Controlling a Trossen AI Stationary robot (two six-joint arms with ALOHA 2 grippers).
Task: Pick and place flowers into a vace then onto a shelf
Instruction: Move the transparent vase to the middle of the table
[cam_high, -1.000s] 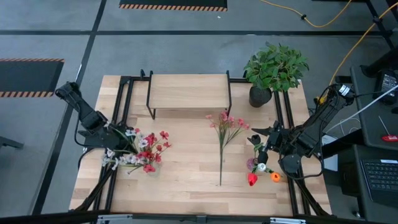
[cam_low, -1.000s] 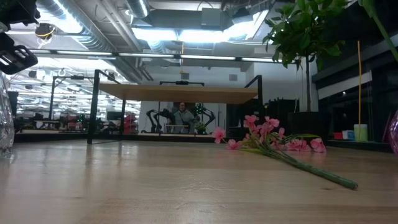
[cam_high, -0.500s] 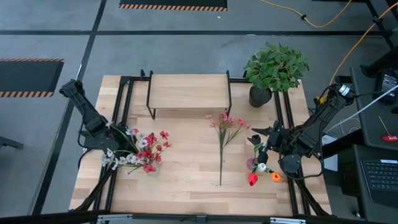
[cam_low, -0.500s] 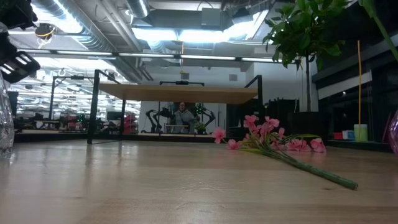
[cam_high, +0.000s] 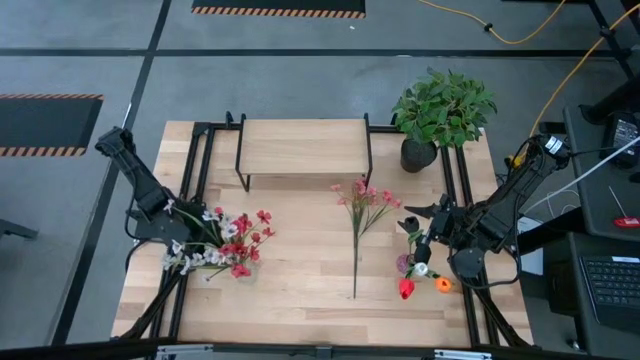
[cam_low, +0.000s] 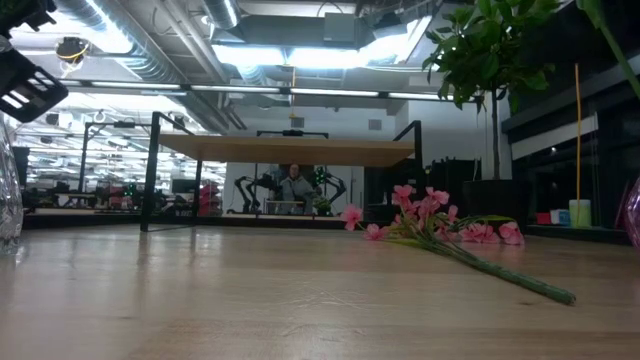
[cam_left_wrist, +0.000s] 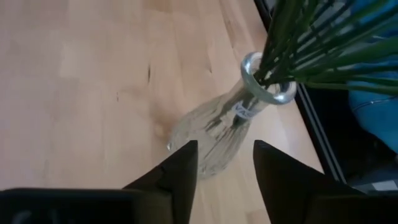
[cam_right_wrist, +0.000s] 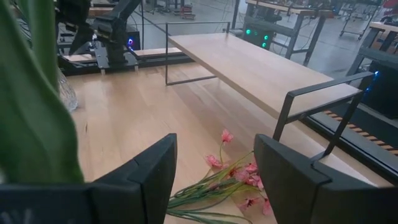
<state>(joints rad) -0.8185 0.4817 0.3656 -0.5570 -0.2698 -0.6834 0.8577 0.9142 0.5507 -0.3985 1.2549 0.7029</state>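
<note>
A clear glass vase stands on the table at the left, with several flowers of red and white blooms in it. My left gripper is open just above and beside the vase, which shows between its two fingers; it also shows in the high view. A pink flower stem lies flat on the table's middle. My right gripper is open at the table's right, beside a second vase of flowers. The shelf stands at the far middle.
A bushy green plant in a black pot stands at the far right, next to the shelf. Black frame rails run along both sides of the table. Bare wood lies between the two vases, around the pink stem.
My left arm has shifted a little by the glass vase, and its gripper has opened slightly. The vase and its flowers stay standing in place.
</note>
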